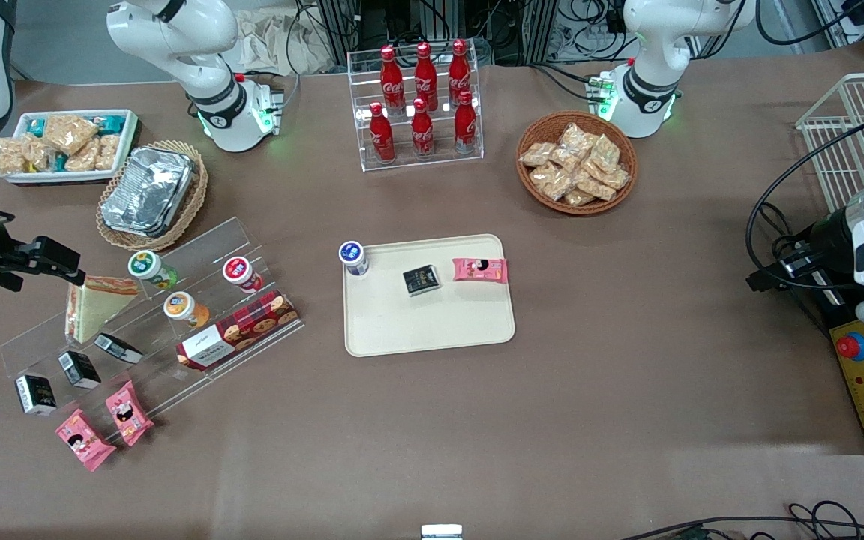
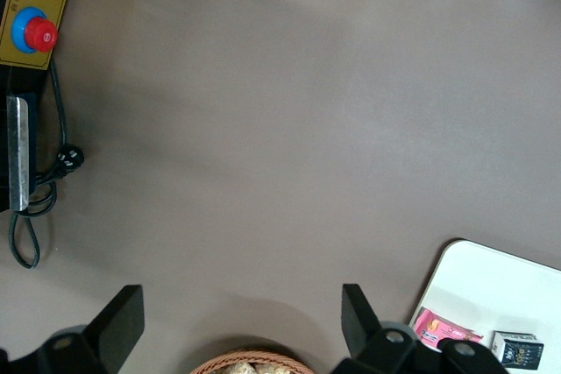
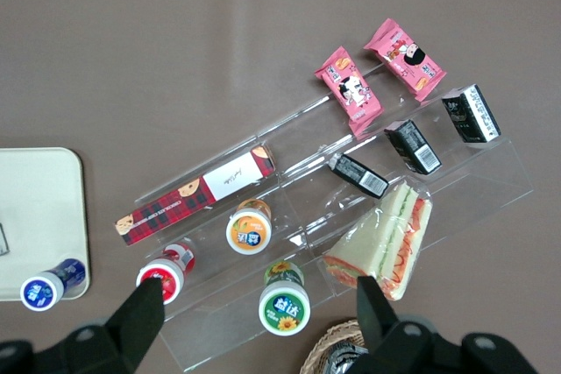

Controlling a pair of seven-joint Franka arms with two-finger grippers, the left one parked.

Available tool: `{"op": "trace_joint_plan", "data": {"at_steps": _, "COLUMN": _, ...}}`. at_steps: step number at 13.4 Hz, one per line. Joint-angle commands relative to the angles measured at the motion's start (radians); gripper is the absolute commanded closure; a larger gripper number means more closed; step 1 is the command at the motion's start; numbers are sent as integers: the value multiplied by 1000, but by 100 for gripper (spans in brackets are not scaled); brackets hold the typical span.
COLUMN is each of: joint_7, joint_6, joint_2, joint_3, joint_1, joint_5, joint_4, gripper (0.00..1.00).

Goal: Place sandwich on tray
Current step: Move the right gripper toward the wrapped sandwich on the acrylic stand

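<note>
The sandwich [image 1: 98, 304] [image 3: 386, 247], a wrapped triangular wedge with pale bread and a red-green edge, leans on the upper step of a clear acrylic shelf [image 1: 199, 259]. My right gripper [image 1: 46, 259] [image 3: 259, 317] hovers high above that shelf at the working arm's end of the table, open wide and holding nothing. One of its fingers [image 3: 372, 308] shows just beside the sandwich, apart from it. The cream tray [image 1: 432, 322] [image 3: 39, 208] [image 2: 491, 286] lies mid-table and carries a blue-lidded jar [image 1: 353, 257], a black box [image 1: 421, 280] and a pink packet [image 1: 480, 269].
The shelf also holds a green-lidded jar [image 3: 285, 308], red and orange jars, a cookie box [image 1: 237, 330], black boxes and pink packets [image 1: 102, 424]. A foil container [image 1: 148, 191] in a wicker basket stands close by. Farther from the camera are a cola rack [image 1: 421, 105] and a snack basket [image 1: 576, 161].
</note>
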Motion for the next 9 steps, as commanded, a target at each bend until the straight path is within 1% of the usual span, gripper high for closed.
{"op": "trace_joint_plan", "data": {"at_steps": 1, "joint_7": -6, "joint_6": -1, "joint_2": -1, "joint_3": -1, "joint_1": -2, "joint_5": -7, "joint_4": -2, "gripper": 2}}
{"op": "trace_joint_plan", "data": {"at_steps": 3, "joint_7": -3, "joint_6": -2, "joint_2": -1, "joint_3": -1, "joint_1": -4, "joint_5": -17, "joint_4": -1, "gripper": 2}}
{"op": "trace_joint_plan", "data": {"at_steps": 9, "joint_7": 8, "joint_6": -30, "joint_2": 4, "joint_3": -10, "joint_1": -7, "joint_5": -17, "joint_4": -10, "gripper": 2}}
